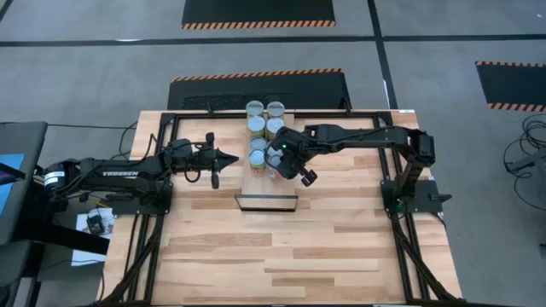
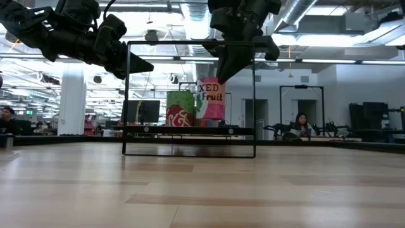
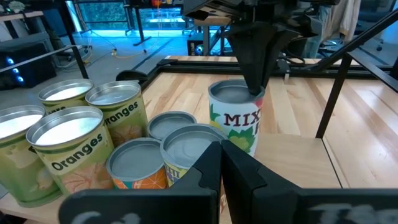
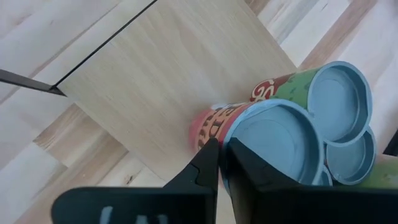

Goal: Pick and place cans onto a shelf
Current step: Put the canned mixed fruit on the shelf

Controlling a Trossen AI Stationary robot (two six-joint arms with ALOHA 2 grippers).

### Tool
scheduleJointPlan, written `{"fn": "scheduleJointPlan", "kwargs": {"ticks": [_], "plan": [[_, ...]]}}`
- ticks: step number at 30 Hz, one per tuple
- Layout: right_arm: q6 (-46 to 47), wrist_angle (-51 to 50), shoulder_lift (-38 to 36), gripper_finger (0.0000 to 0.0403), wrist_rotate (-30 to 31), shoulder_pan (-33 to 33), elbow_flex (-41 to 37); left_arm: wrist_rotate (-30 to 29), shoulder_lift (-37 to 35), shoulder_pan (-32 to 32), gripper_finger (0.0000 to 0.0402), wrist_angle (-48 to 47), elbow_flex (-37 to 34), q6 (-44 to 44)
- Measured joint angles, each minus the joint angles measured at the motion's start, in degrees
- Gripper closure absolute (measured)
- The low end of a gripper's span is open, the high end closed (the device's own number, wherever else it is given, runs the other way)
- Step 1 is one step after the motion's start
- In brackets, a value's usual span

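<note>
Shelf (image 1: 267, 183): cans (image 1: 264, 128) in two rows. Right gripper (image 1: 275, 159) pinching mixed-fruit can (image 3: 235, 121) rim; left gripper (image 1: 232, 158) closed, empty.

Light-wood surface (image 1: 324, 256); black hazard-striped floor mats (image 1: 258, 12) beyond; seated person (image 2: 299, 125) in background; monitor (image 1: 7, 170) nearby.

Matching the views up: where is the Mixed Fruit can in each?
High: hidden under the right gripper.
Low: Mixed Fruit can, centre, below that gripper.
Left wrist: centre.
Right wrist: probably the can beside the fingers.
Shared landmark: right gripper.
</note>
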Motion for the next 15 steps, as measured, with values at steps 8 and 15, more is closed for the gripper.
{"fn": "scheduleJointPlan", "kwargs": {"ticks": [8, 15], "plan": [[-0.24, 0.25, 0.00, 0.0354, 0.00, 0.04, 0.00, 0.00, 0.00, 0.00, 0.0400, 0.00, 0.00, -0.01], [-0.28, 1.61, 1.23, 0.0354, -0.19, 0.03, 0.02, 0.00, 0.00, 0.01, 0.0400, -0.01, 0.00, -0.02]]}}
